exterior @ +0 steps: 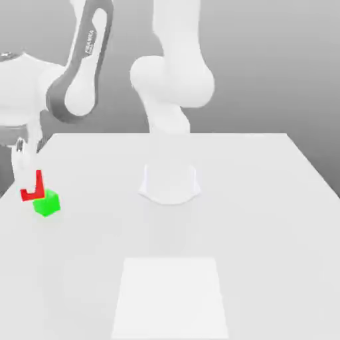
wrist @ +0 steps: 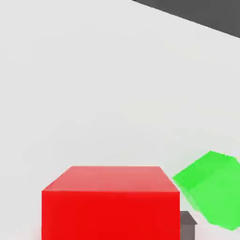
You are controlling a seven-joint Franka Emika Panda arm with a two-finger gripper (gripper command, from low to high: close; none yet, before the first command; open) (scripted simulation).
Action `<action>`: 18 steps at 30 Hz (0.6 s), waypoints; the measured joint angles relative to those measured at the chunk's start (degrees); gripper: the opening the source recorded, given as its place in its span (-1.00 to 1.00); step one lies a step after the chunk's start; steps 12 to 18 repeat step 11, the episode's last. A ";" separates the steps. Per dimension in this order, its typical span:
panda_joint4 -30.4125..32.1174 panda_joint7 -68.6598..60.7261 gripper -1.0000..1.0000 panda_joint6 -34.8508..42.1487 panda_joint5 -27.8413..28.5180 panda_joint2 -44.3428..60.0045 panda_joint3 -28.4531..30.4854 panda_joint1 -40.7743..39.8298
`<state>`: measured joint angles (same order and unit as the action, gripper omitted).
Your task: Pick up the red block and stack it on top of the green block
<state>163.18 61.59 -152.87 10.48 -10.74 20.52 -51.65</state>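
Note:
My gripper (exterior: 28, 184) hangs at the exterior view's left edge of the table, shut on the red block (exterior: 29, 195). A white finger covers most of the block's face. The green block (exterior: 46, 202) sits on the table just to the exterior view's right of the red one and slightly nearer the camera, their outlines meeting. In the hand view the red block (wrist: 110, 204) is large and close, with the green block (wrist: 213, 187) tilted beside it. A dark fingertip (wrist: 187, 225) shows at the red block's side.
The arm's white base (exterior: 169, 179) stands at the middle back of the white table (exterior: 252, 199). A paler square patch (exterior: 169, 295) lies on the table near the front. The table's edge runs close to the blocks at the exterior view's left.

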 joint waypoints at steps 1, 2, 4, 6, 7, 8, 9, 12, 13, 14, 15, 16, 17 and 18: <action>0.59 -1.12 -1.00 -0.47 -0.29 -0.21 1.52 -1.16; 0.86 -2.10 -1.00 -1.71 -1.04 0.73 2.47 -1.39; 0.99 -4.37 -1.00 -5.10 -3.80 4.08 3.39 -0.84; 0.93 -7.37 -1.00 -8.90 -8.02 8.18 3.67 0.48; 0.87 -9.40 -1.00 -10.81 -10.86 10.34 3.40 0.67; 0.78 -11.64 -1.00 -12.71 -14.05 12.52 2.17 0.26; 0.72 -13.00 1.00 -13.84 -15.99 13.82 1.33 0.01; 0.72 -13.00 1.00 -13.84 -15.99 13.82 1.33 0.04; 0.72 -13.00 1.00 -13.84 -15.99 13.82 1.33 0.04; 0.72 -13.00 1.00 -13.84 -15.99 13.82 1.33 0.04; 0.72 -13.00 1.00 -13.84 -15.99 13.82 1.33 0.04; 0.72 -13.00 1.00 -13.84 -15.99 13.82 1.33 0.04; 0.72 -13.00 1.00 -13.84 -15.99 13.82 1.33 0.04; 0.72 -13.00 1.00 -13.84 -15.99 13.82 1.33 0.04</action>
